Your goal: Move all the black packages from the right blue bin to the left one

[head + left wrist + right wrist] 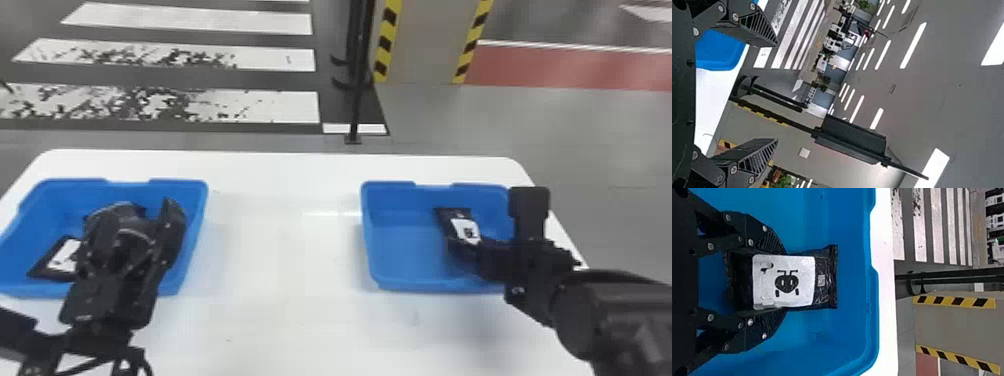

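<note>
- Landmark: right rectangular blue plastic bin [412,250], set on the white table [290,240].
- Right gripper [785,282]: inside the landmark, fingers clamped across the opposite sides of the white-labelled black plastic package [465,230], probably to secure it for lifting.
- Left gripper [777,92]: well left of the landmark, above the left blue bin [194,240]; fingers apart, empty, presumably waiting.
- Second labelled black package [64,259]: left of the landmark, inside the left blue bin, the required destination.

Painted floor [600,130] and pillar [425,45]
Scuffed white stripes [285,106], a black post [356,100], yellow-and-black edging [385,42], a red strip [560,67].
</note>
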`<move>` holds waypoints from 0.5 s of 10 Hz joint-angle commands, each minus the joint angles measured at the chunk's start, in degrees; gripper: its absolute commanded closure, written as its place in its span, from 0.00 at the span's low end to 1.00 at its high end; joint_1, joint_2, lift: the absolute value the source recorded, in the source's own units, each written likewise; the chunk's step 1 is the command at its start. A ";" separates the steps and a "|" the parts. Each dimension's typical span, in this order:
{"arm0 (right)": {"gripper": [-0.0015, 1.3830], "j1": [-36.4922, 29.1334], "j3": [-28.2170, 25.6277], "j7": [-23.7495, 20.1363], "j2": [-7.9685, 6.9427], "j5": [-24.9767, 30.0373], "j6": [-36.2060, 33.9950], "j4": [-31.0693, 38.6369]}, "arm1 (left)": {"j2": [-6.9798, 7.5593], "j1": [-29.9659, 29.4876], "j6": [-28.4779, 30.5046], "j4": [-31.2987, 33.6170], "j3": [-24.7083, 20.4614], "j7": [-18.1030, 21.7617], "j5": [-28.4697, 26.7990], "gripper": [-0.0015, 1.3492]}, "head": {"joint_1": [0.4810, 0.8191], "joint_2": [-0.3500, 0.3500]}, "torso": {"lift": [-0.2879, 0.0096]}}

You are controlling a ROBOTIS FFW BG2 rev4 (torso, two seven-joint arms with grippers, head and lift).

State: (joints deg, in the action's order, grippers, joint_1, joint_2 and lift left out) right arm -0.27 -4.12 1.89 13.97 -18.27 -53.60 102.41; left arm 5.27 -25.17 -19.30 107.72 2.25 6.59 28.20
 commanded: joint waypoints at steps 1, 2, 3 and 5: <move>0.85 -0.15 0.00 -0.74 0.00 -1.72 1.86 -0.39 | 0.00 0.00 -0.11 -0.22 0.04 0.00 0.13 0.17 | 0.63 0.38 | 0.40; 0.85 -0.43 0.00 -1.71 0.00 -2.98 3.68 -0.53 | 0.00 0.00 -0.39 -0.22 0.15 0.00 0.25 0.17 | 0.63 0.39 | 0.40; 0.85 -0.99 -0.23 -2.68 0.09 -3.67 5.37 -0.25 | 0.00 0.14 -0.95 -0.22 0.27 0.00 0.48 0.17 | 0.63 0.40 | 0.40; 0.85 -2.68 -2.05 -6.81 0.09 -5.38 11.28 1.16 | 0.00 0.42 -1.65 -0.22 0.72 0.00 1.28 0.17 | 0.63 0.42 | 0.40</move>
State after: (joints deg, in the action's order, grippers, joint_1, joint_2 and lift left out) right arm -2.57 -5.66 -4.91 14.05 -23.18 -44.38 103.35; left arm 5.28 -24.81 -20.74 107.51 2.85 6.55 29.22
